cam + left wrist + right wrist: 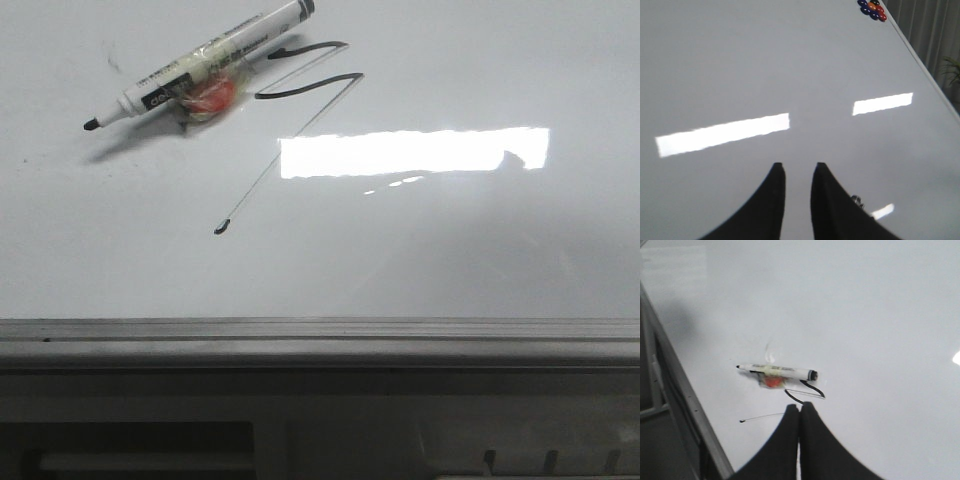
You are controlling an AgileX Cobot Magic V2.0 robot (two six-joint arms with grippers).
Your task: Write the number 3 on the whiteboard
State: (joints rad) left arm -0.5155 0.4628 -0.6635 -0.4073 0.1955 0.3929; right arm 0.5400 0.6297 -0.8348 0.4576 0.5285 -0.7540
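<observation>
The whiteboard fills the front view, with its grey metal ledge along the lower edge. The number 3 is a black zigzag of two thick curved strokes and a long thin line ending in a dot. A white marker pen, uncapped, with a red piece taped to it, lies on the board beside the strokes. My right gripper is shut and empty, hovering just short of the number 3 and the pen. My left gripper is open and empty over bare whiteboard. Neither gripper shows in the front view.
A cluster of small blue and red magnets sits near the board's far corner in the left wrist view. A faint dark smudge lies near the pen's tip. The ledge runs along the board's edge in the right wrist view.
</observation>
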